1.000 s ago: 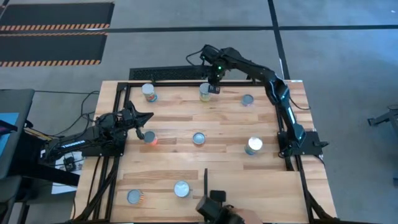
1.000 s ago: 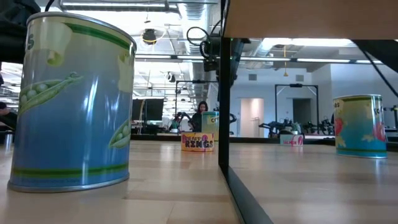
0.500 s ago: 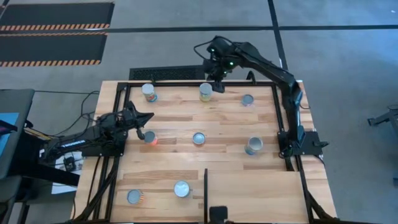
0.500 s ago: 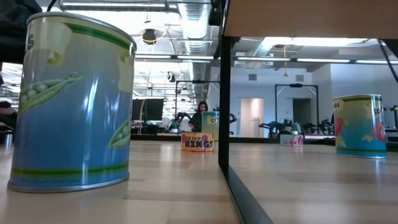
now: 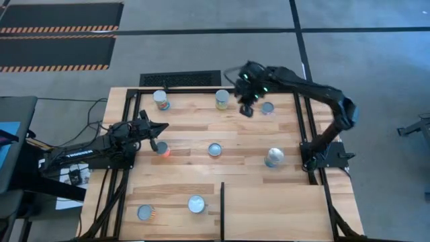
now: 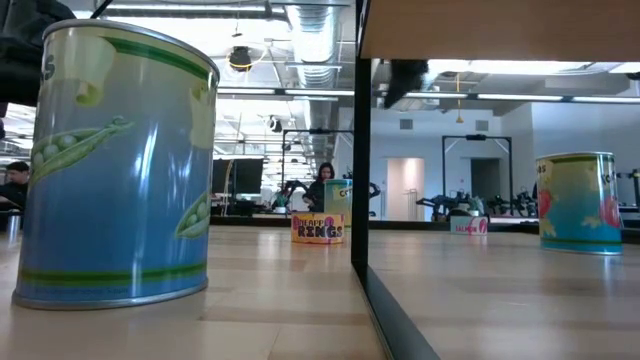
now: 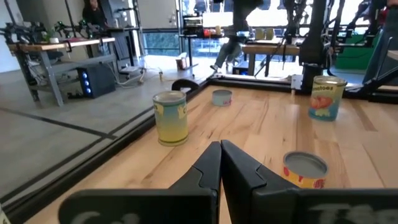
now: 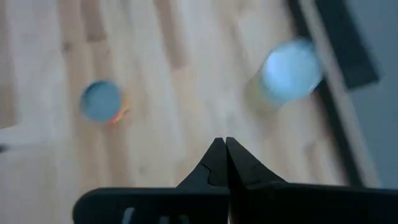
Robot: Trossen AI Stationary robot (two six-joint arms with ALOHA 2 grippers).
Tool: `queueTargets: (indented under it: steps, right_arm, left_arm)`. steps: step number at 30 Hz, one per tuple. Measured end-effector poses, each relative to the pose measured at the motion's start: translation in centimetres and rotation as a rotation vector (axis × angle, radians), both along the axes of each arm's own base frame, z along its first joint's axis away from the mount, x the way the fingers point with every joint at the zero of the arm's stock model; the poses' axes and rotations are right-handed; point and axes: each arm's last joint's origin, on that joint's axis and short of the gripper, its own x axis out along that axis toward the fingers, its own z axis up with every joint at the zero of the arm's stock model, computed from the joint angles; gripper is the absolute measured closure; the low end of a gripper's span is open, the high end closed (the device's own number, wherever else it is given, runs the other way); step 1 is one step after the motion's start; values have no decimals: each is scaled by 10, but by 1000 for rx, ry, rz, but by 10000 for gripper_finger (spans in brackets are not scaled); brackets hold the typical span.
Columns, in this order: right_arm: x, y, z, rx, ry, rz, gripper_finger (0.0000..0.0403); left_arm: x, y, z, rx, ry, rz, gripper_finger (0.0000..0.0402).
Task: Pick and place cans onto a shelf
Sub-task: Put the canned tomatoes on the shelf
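At the bench's near edge the shelf (image 5: pixel 272 210) fills the near right corner, bare, its black divider (image 5: pixel 222 202) on the side toward two cans (image 5: pixel 196 204) at the near left. Mid-bench stand three more cans: an orange-sided one (image 5: pixel 162 148), a flat one (image 5: pixel 214 149) and a tall one (image 5: pixel 273 157) by the right edge. The left gripper (image 5: pixel 152 129) lies by the left edge just beside the orange-sided can, jaws pressed shut on nothing. Along the far edge stand three cans; the right gripper (image 5: pixel 246 107) hangs above the bench between the yellow one (image 5: pixel 222 99) and the low one (image 5: pixel 267 107), jaws closed and empty.
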Motion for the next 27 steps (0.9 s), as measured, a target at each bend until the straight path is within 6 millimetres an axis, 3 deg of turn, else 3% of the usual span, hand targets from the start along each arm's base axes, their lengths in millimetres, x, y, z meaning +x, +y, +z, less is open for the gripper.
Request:
queueTargets:
  steps: [7, 11, 14, 19, 27]
  right_arm:
    - [-45, 92, -25, 120, 109, -196, 401]
    - [-58, 143, -40, 155, 143, -276, 386]
    - [-63, 170, -51, 160, 177, -340, 365]
    - [-62, 193, -71, 107, 299, -457, 318]
    - [-53, 192, -100, 34, 492, -608, 230]
  left_arm:
    - [0, 0, 0, -3, -1, 1, 402]
    - [0, 0, 0, -4, -1, 1, 401]
    - [0, 0, 0, -13, -6, 2, 401]
    - [0, 0, 0, -17, -7, 2, 401]
    - [0, 0, -1, -26, -3, 2, 401]
